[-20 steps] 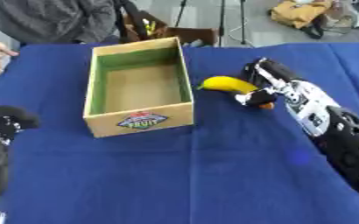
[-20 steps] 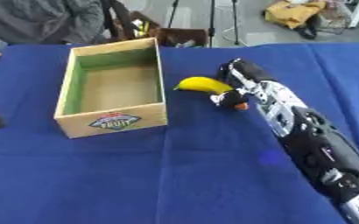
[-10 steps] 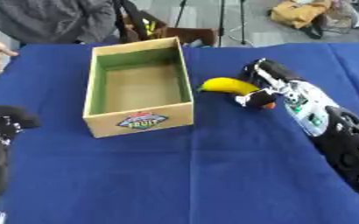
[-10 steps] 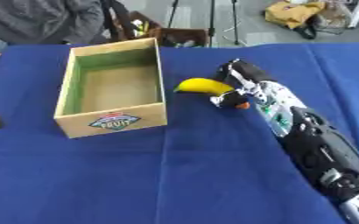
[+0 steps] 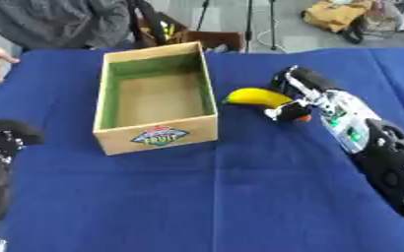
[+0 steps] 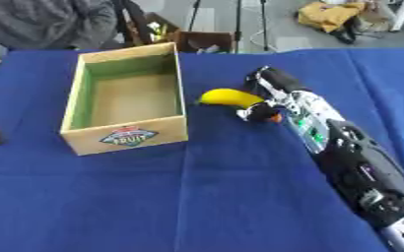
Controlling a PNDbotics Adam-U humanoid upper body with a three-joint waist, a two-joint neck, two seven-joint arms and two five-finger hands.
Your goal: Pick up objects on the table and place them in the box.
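Compared with one second ago, little has changed: my right hand (image 5: pixel 293 103) remains at the curved yellow banana (image 5: pixel 255 97), and the banana lies at the same spot on the desk covered with a blue cloth (image 5: pixel 240 197), just right of the open cardboard box with green inner walls and a fruit label on its front (image 5: pixel 156 101). The box has not shifted. My left hand (image 5: pixel 0 147) stays at the lower left edge of the left eye view.

My right arm enters from the lower right and runs diagonally up to the banana. The fingers (image 6: pixel 259 112) of my right hand curl against the right end of the banana; a small orange patch shows at their tips. I cannot tell whether they actually close around the fruit or only touch it. The banana rests on the cloth, near the box's right wall but apart from it, outside the box.

The box interior shows a bare brown floor. My left hand's fingers are dark and blurred; I cannot tell their state.

Nothing lies between the banana and the box.
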